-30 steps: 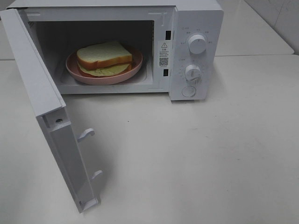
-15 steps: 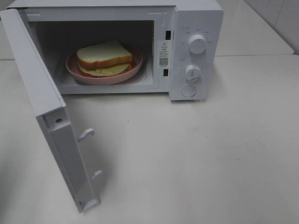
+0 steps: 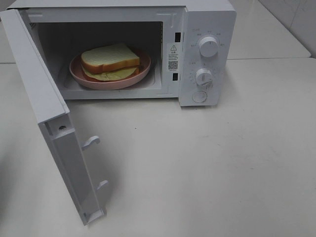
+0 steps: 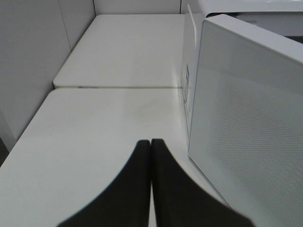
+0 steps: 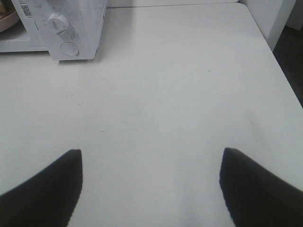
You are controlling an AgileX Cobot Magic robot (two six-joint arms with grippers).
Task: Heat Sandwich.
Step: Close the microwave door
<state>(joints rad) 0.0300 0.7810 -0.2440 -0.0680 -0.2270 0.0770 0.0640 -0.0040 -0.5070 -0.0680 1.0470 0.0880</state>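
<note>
Left gripper pressed shut on nothing, just beside the outer face of the open door; right gripper spread wide, empty (farther off). Sandwich, long axis 9-to-3 o'clock, lies on pink plate inside microwave; door stands at its 8 o'clock, probably the left arm's to close.

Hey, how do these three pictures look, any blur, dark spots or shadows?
Exterior high view: sharp, evenly lit; the microwave cavity is dark behind the sandwich, and the open door throws a faint shadow on the table. Left wrist view: the shut left gripper is a blurred black shape. Right wrist view: the open right gripper likewise blurs.
</note>
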